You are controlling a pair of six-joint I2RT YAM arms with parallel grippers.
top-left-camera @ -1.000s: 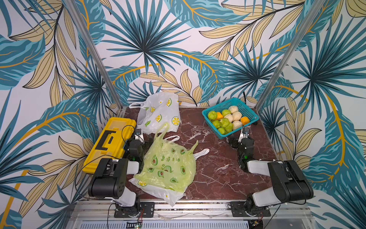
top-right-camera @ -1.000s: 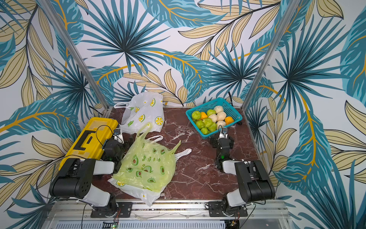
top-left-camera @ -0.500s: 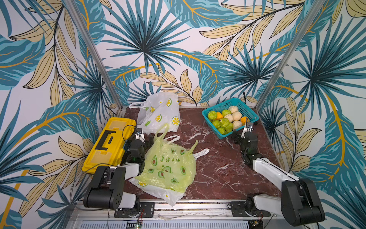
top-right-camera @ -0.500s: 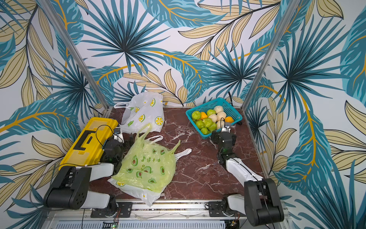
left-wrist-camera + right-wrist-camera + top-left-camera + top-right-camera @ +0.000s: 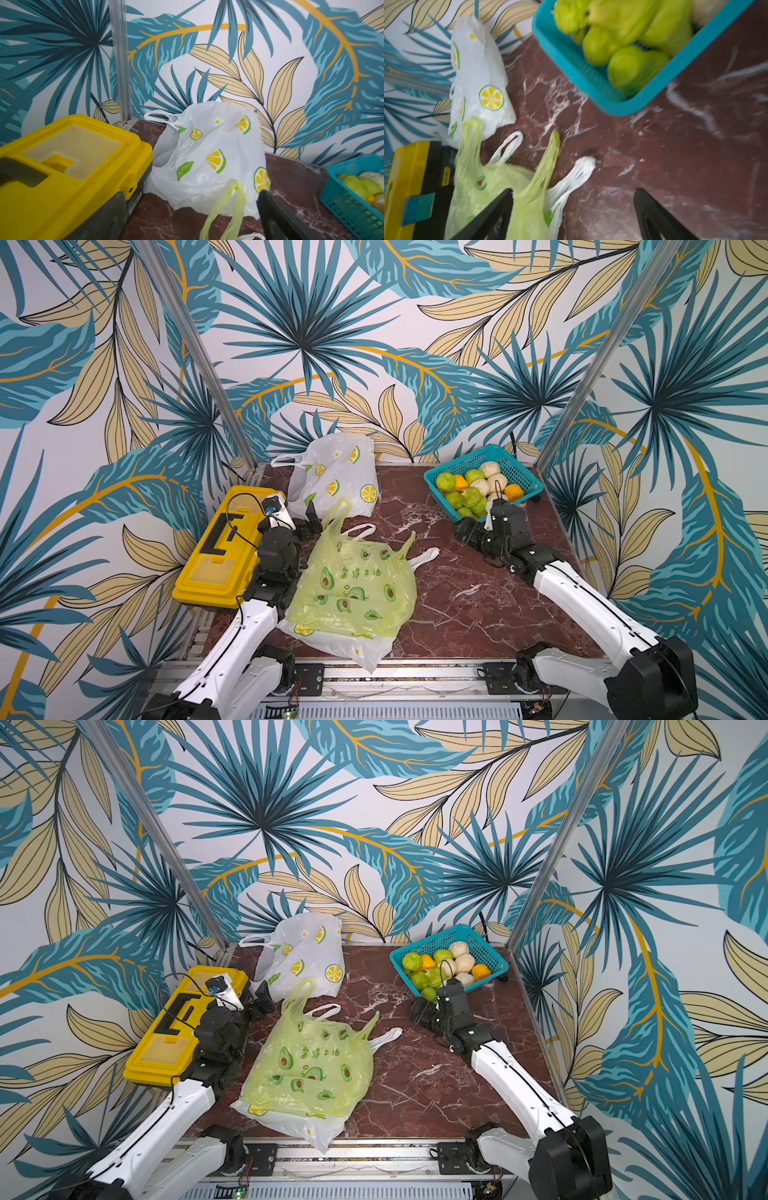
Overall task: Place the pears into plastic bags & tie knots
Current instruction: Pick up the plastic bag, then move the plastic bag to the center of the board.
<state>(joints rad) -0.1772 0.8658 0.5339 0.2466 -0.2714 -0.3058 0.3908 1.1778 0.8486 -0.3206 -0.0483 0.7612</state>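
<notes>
Surface (image 5: 457,605) of red-brown marble, seen from above, with two white robot arms reaching in from the near edge.

Nearest, a white bag (image 5: 361,651) lies flat with a green bag (image 5: 357,585) spread on top of it. Both have their long axis running near to far. Their closed bottoms face the near edge and their loose handles point away. One green handle stands upright at the far left, and the other slants far-right. The white handles poke out just beyond.

Left tool (image 5: 305,522) sits between a yellow case (image 5: 224,547) and the upright green handle, jaws apart and holding nothing. Right tool (image 5: 465,533) hovers high just in front of the basket (image 5: 478,458), jaws spread wide and empty. In the wrist view one finger (image 5: 500,203) is next to the slanting green handle.

Farthest back, a second white bag (image 5: 332,481) stands puffed up, with its handle loop pointing left. Pears (image 5: 469,493) are heaped in the teal basket at far right, which is set corner-on to the right tool. The green pears are nearest, with cream and orange ones behind. Which way the pears point is too blurred to tell.
</notes>
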